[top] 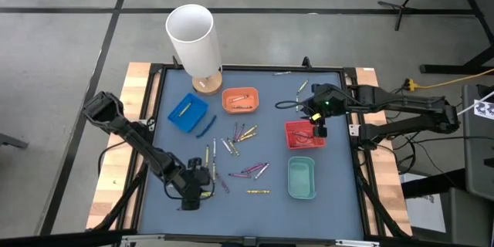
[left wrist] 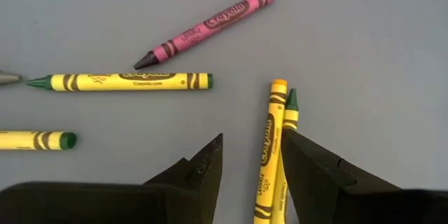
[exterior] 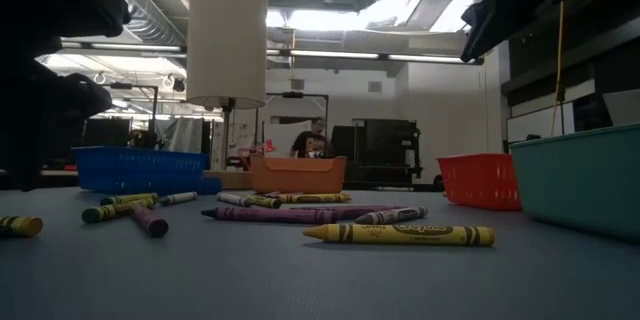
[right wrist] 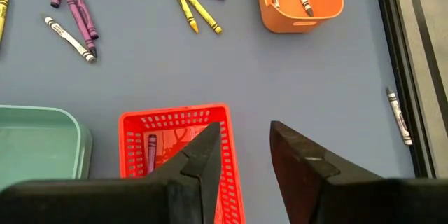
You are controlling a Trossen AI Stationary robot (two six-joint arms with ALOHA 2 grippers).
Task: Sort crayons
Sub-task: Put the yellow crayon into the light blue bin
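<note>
Yellow crayons (left wrist: 269, 147) are lying as a touching pair just ahead of the left gripper (top: 194, 187), which is hovering low over the near-left part of the mat (top: 332, 208) with its fingers (left wrist: 203, 168) spread and nothing between them. To grasp well, it should be centring the gap on one stick, since the pair is sitting against one finger rather than in the middle, and a slanted squeeze could roll either away. Further loose crayons (top: 239, 135), yellow, magenta and pale, are scattered mid-mat on the near side of the blue tray (top: 187, 113) and the orange tray (top: 240, 99). Farther right, the right gripper (top: 318, 129) is waiting above the red tray (right wrist: 178, 147), fingers apart and holding nothing; one magenta crayon (right wrist: 152, 150) is lying inside. The green tray (top: 301, 177) is sitting nearest.
</note>
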